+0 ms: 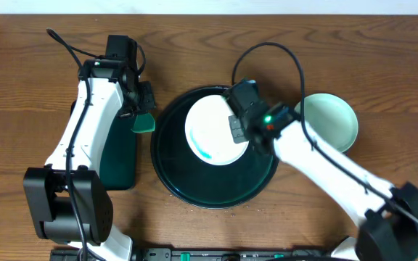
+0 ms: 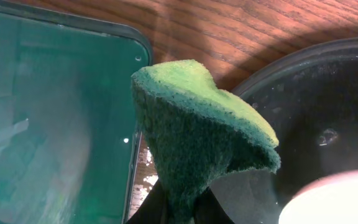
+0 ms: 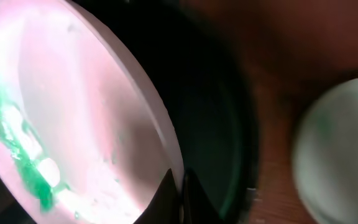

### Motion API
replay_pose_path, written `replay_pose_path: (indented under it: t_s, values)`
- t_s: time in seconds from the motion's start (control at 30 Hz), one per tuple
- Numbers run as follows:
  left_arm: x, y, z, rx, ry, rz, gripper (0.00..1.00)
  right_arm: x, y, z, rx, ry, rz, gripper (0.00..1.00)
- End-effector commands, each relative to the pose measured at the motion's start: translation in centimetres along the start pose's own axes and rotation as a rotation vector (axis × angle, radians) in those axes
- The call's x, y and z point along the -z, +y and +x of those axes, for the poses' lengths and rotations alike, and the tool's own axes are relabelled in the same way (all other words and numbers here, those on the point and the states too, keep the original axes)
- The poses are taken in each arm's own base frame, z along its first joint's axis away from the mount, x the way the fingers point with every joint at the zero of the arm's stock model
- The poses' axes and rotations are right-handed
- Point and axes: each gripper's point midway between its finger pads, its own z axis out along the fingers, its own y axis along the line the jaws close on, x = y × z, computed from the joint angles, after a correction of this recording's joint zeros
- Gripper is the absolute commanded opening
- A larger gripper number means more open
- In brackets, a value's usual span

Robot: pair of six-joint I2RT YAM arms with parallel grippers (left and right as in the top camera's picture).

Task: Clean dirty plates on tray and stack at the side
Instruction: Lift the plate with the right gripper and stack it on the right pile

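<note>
A white plate [image 1: 212,130] with a green smear near its lower edge sits tilted over the large round dark tray [image 1: 216,192]. My right gripper [image 1: 239,125] is shut on that plate's right rim; in the right wrist view the rim [image 3: 160,134] sits between the fingers [image 3: 180,193]. A pale-mint bowl [image 1: 329,122] lies on the table to the right of the tray, also in the right wrist view [image 3: 340,155]. My left gripper [image 1: 141,109] is shut on a green sponge [image 1: 144,123], [image 2: 197,134], held between the rectangular tray and the round tray.
A rectangular dark green tray [image 1: 118,156] lies under the left arm, left of the round tray; it shows in the left wrist view [image 2: 55,124]. The round tray's rim [image 2: 303,56] is close to the sponge. Bare wooden table surrounds everything.
</note>
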Motion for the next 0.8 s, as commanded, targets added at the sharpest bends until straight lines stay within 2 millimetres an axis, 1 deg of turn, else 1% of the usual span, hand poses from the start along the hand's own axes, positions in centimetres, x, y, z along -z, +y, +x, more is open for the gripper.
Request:
replay_pose_path:
  t_s: [0.0, 0.07, 0.13, 0.2, 0.3, 0.33, 0.47, 0.63, 0.77]
  values:
    - [0.0, 0.3, -0.3, 0.01, -0.006, -0.009, 0.07, 4.6, -1.9, -2.7, 0.06, -0.223, 0.237, 0.01]
    - [0.0, 0.3, -0.3, 0.011, -0.007, -0.012, 0.07, 6.5, -1.6, -3.2, 0.088, -0.299, 0.299, 0.01]
    - [0.0, 0.3, -0.3, 0.011, -0.007, -0.012, 0.07, 7.9, -0.9, -3.4, 0.153, -0.352, 0.345, 0.01]
    - [0.0, 0.3, -0.3, 0.011, -0.007, -0.012, 0.07, 9.0, 0.2, -3.5, 0.267, -0.386, 0.384, 0.01]
    - [0.0, 0.3, -0.3, 0.011, -0.007, -0.012, 0.07, 10.2, 1.4, -3.5, 0.38, -0.424, 0.43, 0.01]
    - [0.0, 0.3, -0.3, 0.011, -0.007, -0.012, 0.07, 11.2, 1.8, -3.7, 0.403, -0.465, 0.472, 0.01]
    - [0.0, 0.3, -0.3, 0.011, -0.007, -0.012, 0.07, 13.1, 1.6, -4.3, 0.397, -0.54, 0.568, 0.01]
    - [0.0, 0.4, -0.3, 0.011, -0.007, -0.013, 0.07, 14.7, 1.4, -4.7, 0.469, -0.567, 0.671, 0.01]
    - [0.0, 0.4, -0.3, 0.011, -0.007, -0.013, 0.08, 14.9, 1.6, -5.0, 0.523, -0.559, 0.693, 0.01]
